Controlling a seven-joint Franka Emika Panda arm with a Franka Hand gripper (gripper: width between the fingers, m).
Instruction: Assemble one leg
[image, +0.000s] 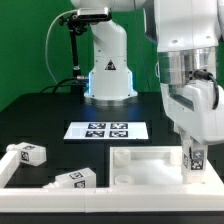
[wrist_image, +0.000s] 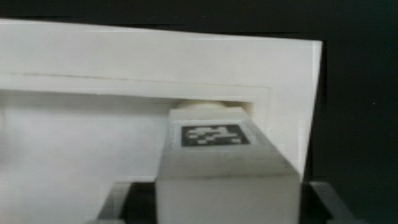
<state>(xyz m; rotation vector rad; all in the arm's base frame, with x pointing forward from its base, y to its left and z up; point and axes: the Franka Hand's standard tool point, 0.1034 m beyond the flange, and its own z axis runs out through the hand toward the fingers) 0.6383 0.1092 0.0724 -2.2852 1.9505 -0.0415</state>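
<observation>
My gripper (image: 196, 160) is shut on a leg (image: 196, 155), a stubby white peg with a square tag. It holds the leg upright at the corner of the big white square panel (image: 145, 160) nearest the exterior view's right. In the wrist view the leg (wrist_image: 217, 150) fills the space between the dark fingers (wrist_image: 135, 203). Its far end sits in a recess at the corner of the panel (wrist_image: 107, 70). Two more legs lie on the table at the exterior view's left, one further back (image: 27, 153) and one nearer (image: 75, 178).
The marker board (image: 103, 129) lies flat behind the panel. The arm's white base (image: 108, 65) stands at the back. A white rail (image: 12, 178) runs along the table's left and front edges.
</observation>
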